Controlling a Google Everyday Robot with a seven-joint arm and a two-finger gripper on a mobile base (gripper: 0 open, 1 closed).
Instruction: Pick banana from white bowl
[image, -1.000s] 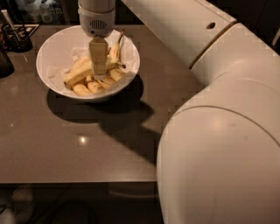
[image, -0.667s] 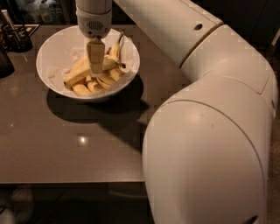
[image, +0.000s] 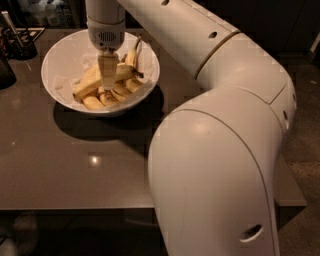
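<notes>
Nearest, the bulky white robot arm (image: 215, 165) rises to the right of the large, shallow, glossy white bowl (image: 59, 67), which stands on the dark grey glossy counter (image: 75, 165). In that bowl the long, nearly straight pale-yellow banana (image: 88, 85) lies slanted over shorter curved bananas (image: 107, 98) bunched at the bowl's near side. The pale claw (image: 107, 80) points straight down over the bowl's middle, its tip at the long banana — whether it is spread or pinching, I cannot tell.
</notes>
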